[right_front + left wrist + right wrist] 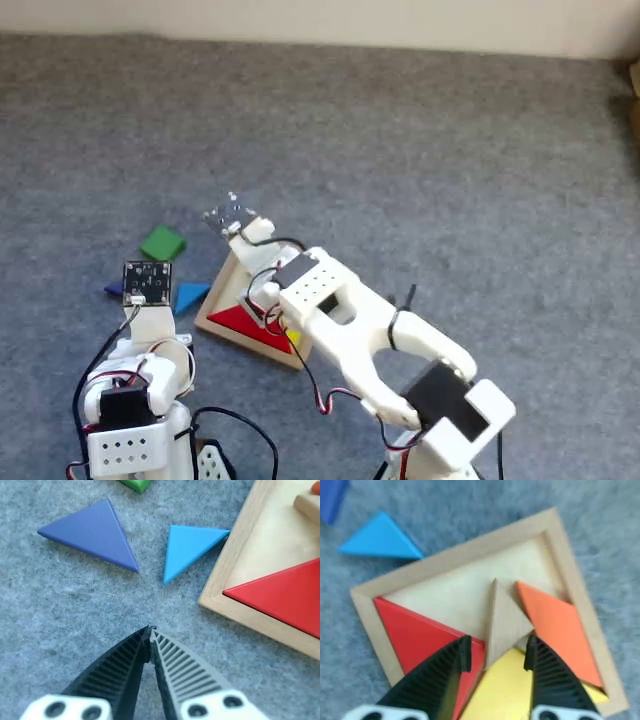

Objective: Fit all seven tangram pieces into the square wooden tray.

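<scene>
The square wooden tray (455, 560) holds a red triangle (420, 635), a yellow piece (500, 695), an orange parallelogram (555, 625) and a plain wood triangle (505, 622). My right gripper (497, 652) hovers open over the tray, one finger on each side of the wood triangle's wide end. On the carpet beside the tray lie a light blue triangle (190, 547), a dark blue triangle (92, 532) and a green piece (162, 242). My left gripper (150, 630) is shut and empty, just short of the two blue triangles.
Grey carpet covers the whole table. In the high view the right arm (360, 330) stretches across the tray (215, 315) and covers most of it. The left arm's base (125, 420) stands at the near left. Open carpet lies beyond and to the right.
</scene>
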